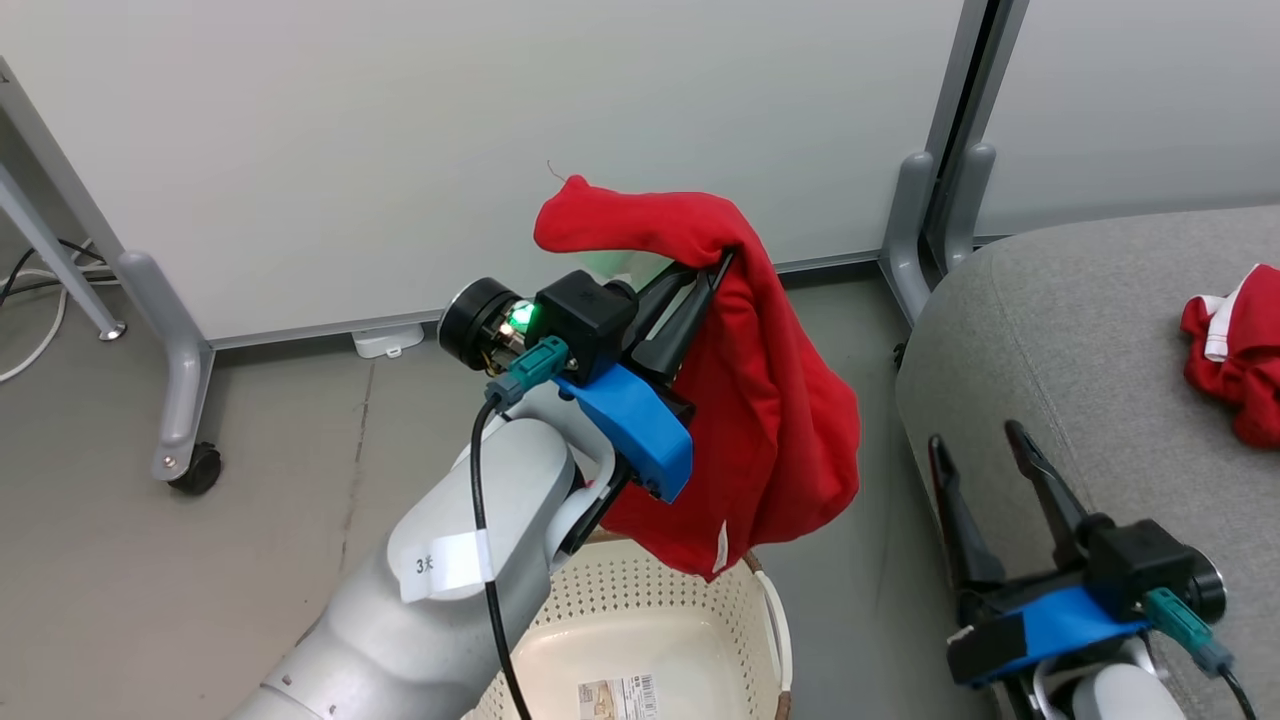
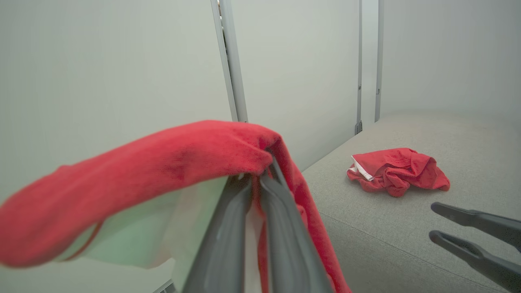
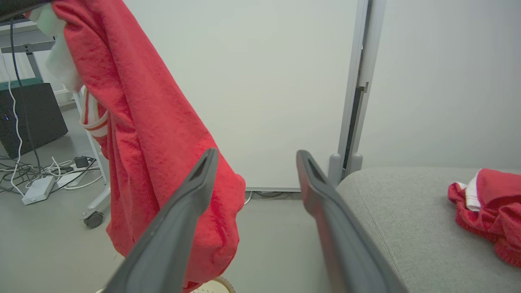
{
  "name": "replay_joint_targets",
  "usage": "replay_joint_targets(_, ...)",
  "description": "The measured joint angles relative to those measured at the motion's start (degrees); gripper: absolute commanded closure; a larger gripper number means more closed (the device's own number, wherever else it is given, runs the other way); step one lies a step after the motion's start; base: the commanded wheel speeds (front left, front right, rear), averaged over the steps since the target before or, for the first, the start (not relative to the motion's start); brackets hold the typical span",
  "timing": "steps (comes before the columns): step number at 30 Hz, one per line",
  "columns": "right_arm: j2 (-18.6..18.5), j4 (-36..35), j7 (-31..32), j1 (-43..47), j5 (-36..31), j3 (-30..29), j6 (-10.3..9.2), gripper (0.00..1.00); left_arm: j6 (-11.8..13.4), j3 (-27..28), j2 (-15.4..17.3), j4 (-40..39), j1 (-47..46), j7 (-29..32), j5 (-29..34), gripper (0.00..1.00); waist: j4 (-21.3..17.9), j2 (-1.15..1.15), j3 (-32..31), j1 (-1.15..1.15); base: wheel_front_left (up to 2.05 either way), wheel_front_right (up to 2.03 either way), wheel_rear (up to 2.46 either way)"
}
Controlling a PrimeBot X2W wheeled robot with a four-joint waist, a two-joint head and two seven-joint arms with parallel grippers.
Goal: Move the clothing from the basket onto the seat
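Grey floor (image 1: 860, 640) lies between basket (image 1: 640, 600) and seat (image 1: 1080, 330). Over the basket the left jaws pinch a red garment (image 1: 780, 400); the right jaws gape empty by the seat's near edge. A shallow pinch could drop it onto the floor.

The basket (image 1: 650, 590) is matt cream plastic, perforated, with a brown woven-look rim (image 1: 756, 572) and a paper label (image 1: 618, 697) inside. Above the basket, the red garment (image 1: 770, 400) is soft, fuzzy knit cloth, matt. Right of the basket, the seat (image 1: 1080, 330) is coarse grey woven fabric; the 2nd garment (image 1: 1240, 370) on it is the same red cloth with white trim. Left of the basket, the floor (image 1: 300, 520) is smooth, dull grey.
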Motion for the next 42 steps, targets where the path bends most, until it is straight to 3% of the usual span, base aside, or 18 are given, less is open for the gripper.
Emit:
replay_joint_targets(15,-1.51,5.16,-0.01,-14.23,-0.51,14.30,0.00,0.00,0.00,-0.09,-0.23,-0.97,-1.80,0.00,0.76,1.00,1.26,0.00,3.32,0.01,0.00,0.00,0.00)
replay_joint_targets(33,-0.12,19.92,0.00,-28.04,-2.78,18.59,0.00,0.00,0.00,-3.36,-0.51,-3.61,-2.36,0.00,1.31,1.00,3.96,0.00,6.54,0.01,0.00,0.00,0.00)
replay_joint_targets(34,-0.01,20.37,-0.01,-28.18,-2.63,18.70,0.00,0.55,0.00,-3.50,-0.49,-3.72,-2.36,0.00,1.00,1.00,4.02,0.00,6.54,0.01,0.00,0.00,0.00)
replay_joint_targets(35,0.05,20.76,-0.01,-28.42,-2.38,18.91,0.00,0.86,0.00,-3.64,-0.49,-3.82,-2.37,0.00,0.98,1.00,4.06,0.00,6.52,0.01,0.00,0.00,0.00)
replay_joint_targets(36,0.13,21.17,-0.01,-28.67,-2.14,19.07,0.00,1.00,0.00,-3.78,-0.51,-3.89,-2.37,0.00,0.89,1.00,4.09,0.00,6.48,0.01,0.00,0.00,0.00)
replay_joint_targets(42,0.37,21.58,-0.01,-28.87,-1.63,19.50,0.00,1.00,0.00,-4.14,-0.51,-3.87,-2.37,0.00,0.47,1.00,4.01,0.00,6.21,0.01,0.00,0.00,0.00)
